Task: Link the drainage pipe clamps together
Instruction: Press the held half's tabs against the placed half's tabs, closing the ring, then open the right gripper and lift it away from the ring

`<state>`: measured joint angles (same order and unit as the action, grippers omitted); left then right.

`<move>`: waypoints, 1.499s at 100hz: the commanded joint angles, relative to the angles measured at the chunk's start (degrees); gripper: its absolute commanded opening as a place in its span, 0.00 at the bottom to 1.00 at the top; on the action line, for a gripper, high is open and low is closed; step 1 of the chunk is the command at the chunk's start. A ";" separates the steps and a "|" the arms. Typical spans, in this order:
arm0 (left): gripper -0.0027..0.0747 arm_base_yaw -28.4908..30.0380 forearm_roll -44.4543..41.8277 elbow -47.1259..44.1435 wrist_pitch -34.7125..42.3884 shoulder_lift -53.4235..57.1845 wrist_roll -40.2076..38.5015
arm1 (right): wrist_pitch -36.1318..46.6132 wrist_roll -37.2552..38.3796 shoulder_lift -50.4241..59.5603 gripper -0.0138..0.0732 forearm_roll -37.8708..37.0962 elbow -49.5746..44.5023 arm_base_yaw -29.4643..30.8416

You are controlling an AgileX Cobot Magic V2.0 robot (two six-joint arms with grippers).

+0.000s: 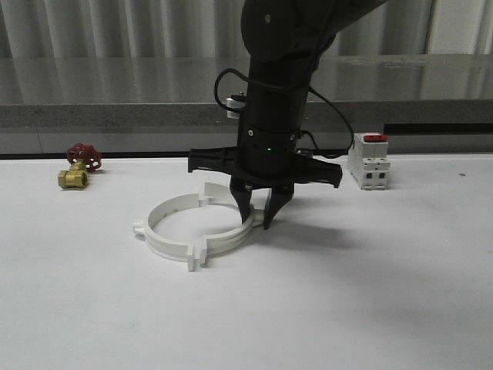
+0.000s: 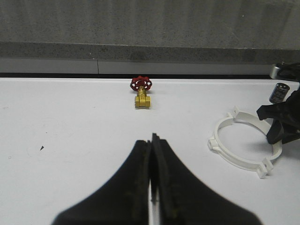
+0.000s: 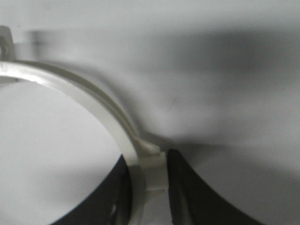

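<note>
The two white drainage pipe clamps (image 1: 171, 245) lie flat on the white table, set in a ring shape but not yet joined, with small tabs (image 1: 196, 260) sticking out of it. My right gripper (image 1: 259, 219) points straight down over the ring's right side. Its fingers (image 3: 197, 192) straddle the ring wall (image 3: 84, 91) at a tab (image 3: 153, 174), one inside the ring and one outside, shut on it. The same ring (image 2: 224, 153) and the right fingers (image 2: 281, 133) appear in the left wrist view. My left gripper (image 2: 152, 139) hovers over bare table, shut and holding nothing.
A brass valve with a red handwheel (image 1: 77, 166) (image 2: 142, 92) sits at the back left. A white boxy switch with a red top (image 1: 368, 160) stands at the back right. A small black cylinder (image 2: 280, 92) shows beside the right arm. A grey ledge (image 1: 115, 116) runs behind the table.
</note>
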<state>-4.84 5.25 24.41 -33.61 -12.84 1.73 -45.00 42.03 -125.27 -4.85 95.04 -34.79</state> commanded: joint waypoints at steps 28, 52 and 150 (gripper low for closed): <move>0.01 0.08 0.76 1.39 4.01 -0.55 -0.15 | 1.28 0.12 2.63 0.20 0.60 1.43 -0.78; 0.01 0.08 0.76 1.39 4.01 -0.55 -0.15 | 1.28 0.12 2.63 0.45 0.60 1.43 -0.78; 0.01 0.08 0.76 1.39 4.01 -0.55 -0.15 | -4.64 -16.09 20.24 0.64 -2.49 0.53 4.64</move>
<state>-4.84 5.25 24.41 -33.61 -12.84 1.73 -49.95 30.04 -111.89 -5.66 94.96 -32.72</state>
